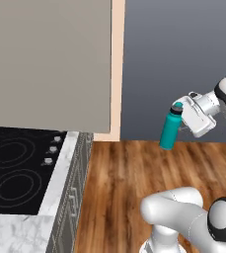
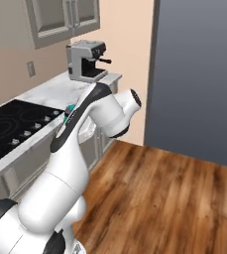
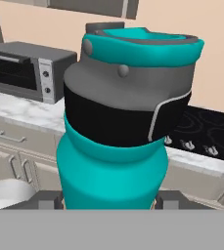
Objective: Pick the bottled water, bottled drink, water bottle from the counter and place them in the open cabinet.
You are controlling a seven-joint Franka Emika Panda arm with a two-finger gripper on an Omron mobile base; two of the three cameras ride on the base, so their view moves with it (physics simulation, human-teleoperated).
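1. the gripper (image 1: 179,117) sits at the right of the left base view, a little above mid-height, closed around the water bottle (image 1: 170,129), which it holds near the top, just below the dark lid.
2. in that view the teal water bottle hangs in the air, tilted slightly with its base toward the lower left, in front of a grey-blue wall (image 1: 178,64) and above the wooden floor (image 1: 134,183).
3. in the hand view the water bottle (image 3: 118,146) takes up the middle of the frame, upright there, its grey and black lid section and teal rim at the top; the dark finger tips (image 3: 174,199) show at the bottom on either side of the teal body, pressed against it.
4. in the right base view the arm crosses the centre of the frame, and a small teal patch of the water bottle (image 2: 70,107) peeks out at its left edge, left of centre.
5. a black cooktop (image 1: 13,170) lies at the lower left of the left base view, set in a marble top (image 1: 16,232) with knobs along its right edge.
6. a large beige panel (image 1: 48,62) fills the upper left of the left base view.
7. a grey coffee machine (image 2: 86,60) stands on the marble top at the upper middle of the right base view, under grey wall cabinets (image 2: 60,20).
8. a grey toaster oven (image 3: 28,71) stands on a marble top at the left of the hand view, with the cooktop (image 3: 206,129) at the right.
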